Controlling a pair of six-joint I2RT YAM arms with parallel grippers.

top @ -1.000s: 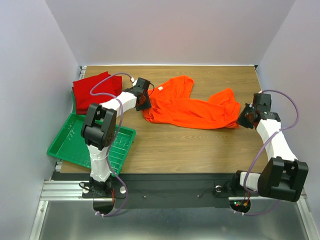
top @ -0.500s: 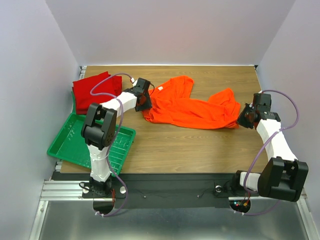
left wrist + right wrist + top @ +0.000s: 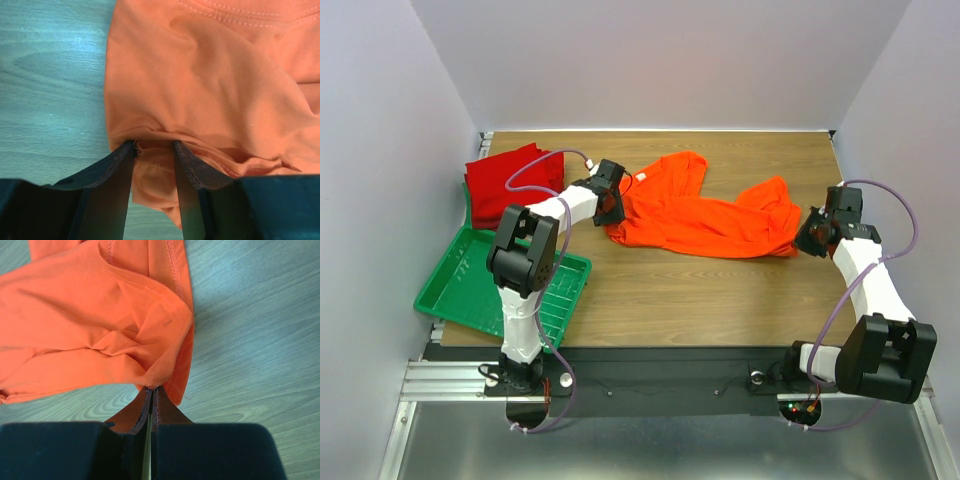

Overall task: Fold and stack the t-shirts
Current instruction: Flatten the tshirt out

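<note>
The bright orange t-shirt [image 3: 700, 215] lies crumpled and stretched across the middle of the wooden table. My left gripper [image 3: 612, 207] is at its left edge. In the left wrist view the shirt [image 3: 200, 75] fills the upper right, and the left gripper [image 3: 154, 145] is open, its fingers apart with a loose fold of the shirt's edge between them. My right gripper [image 3: 805, 240] is at the shirt's right end. In the right wrist view the right gripper [image 3: 151, 389] is shut on a pinched hem corner of the shirt [image 3: 90, 315]. The deep red folded shirts [image 3: 505, 180] lie at the back left.
A green plastic grid tray [image 3: 470, 290] sits at the front left, partly over the table's edge, under my left arm. Grey walls close in the table on the left, back and right.
My left arm has shifted slightly, its elbow raised and its gripper nudged onto the shirt's left edge. The right arm and the shirt have not visibly moved.
</note>
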